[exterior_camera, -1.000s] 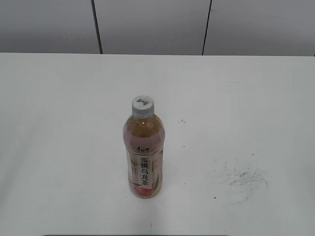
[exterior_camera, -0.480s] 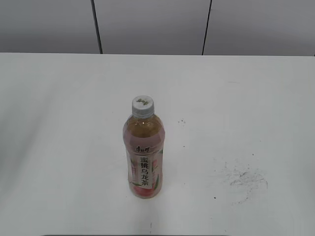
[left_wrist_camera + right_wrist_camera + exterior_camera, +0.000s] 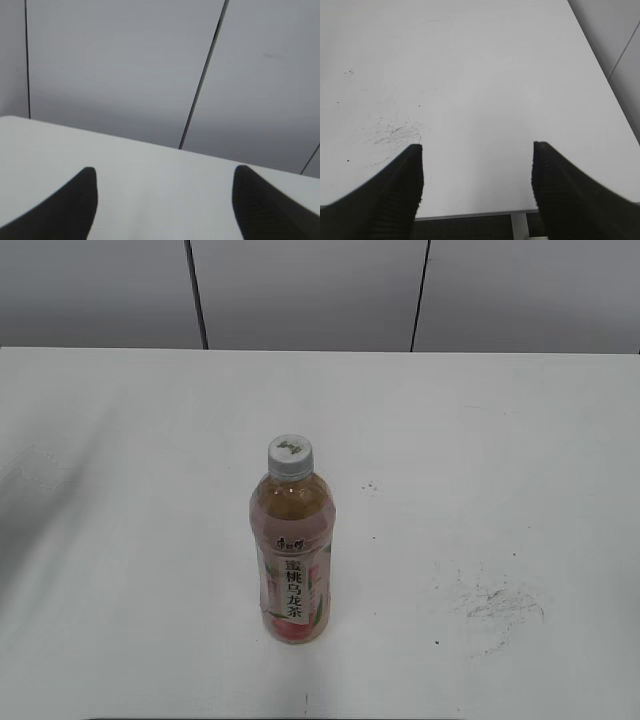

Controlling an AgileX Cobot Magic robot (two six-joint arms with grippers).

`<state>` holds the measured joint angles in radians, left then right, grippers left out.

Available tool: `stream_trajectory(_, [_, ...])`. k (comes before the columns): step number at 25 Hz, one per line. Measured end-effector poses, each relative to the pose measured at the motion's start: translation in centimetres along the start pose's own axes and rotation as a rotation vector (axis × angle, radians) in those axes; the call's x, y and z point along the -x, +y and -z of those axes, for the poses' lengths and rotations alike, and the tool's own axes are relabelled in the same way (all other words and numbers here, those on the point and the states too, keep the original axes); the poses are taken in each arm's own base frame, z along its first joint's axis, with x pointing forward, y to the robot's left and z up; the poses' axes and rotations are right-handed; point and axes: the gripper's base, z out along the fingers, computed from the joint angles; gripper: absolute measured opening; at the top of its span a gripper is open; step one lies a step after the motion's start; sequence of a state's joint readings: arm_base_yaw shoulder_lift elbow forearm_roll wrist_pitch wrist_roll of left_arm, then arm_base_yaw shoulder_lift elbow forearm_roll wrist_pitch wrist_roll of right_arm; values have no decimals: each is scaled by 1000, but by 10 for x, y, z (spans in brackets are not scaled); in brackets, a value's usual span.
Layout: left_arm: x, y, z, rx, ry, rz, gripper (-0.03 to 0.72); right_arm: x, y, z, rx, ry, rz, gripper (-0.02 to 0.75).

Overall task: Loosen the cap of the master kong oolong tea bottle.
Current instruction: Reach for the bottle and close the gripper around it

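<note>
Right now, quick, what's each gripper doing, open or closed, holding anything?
Left gripper: open, holding nothing, above the white table.
Right gripper: open, holding nothing, over the table's near edge.

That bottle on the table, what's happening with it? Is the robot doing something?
Nothing is touching it yet. The master kong oolong tea bottle stands upright on the white table with its cap on. Neither arm shows in the exterior view. The left gripper and the right gripper both have their fingers spread open and hold nothing, away from the bottle.
</note>
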<state>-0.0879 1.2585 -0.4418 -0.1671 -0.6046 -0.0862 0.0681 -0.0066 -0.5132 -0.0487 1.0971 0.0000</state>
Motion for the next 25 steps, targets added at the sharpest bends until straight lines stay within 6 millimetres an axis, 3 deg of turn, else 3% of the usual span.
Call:
stream_trajectory(6, [-47,-5,-38,-134,-11,-119,500,0,0,0,0,0,0,508])
stream_trajectory(9, [-63,-11,-47,-243,-85,-154,519,0,0,0,0,0,0,508])
stream_trajectory(12, [-85,-12,-52,-283,-20,-138,564,0,0,0,0,0,0,508])
stream_trajectory(16, [-103,-13,-40,-345,74,-93,585,0,0,0,0,0,0,508])
stream_trajectory(25, [-129,-32,-3,-661,234,-184,585,0,0,0,0,0,0,508])
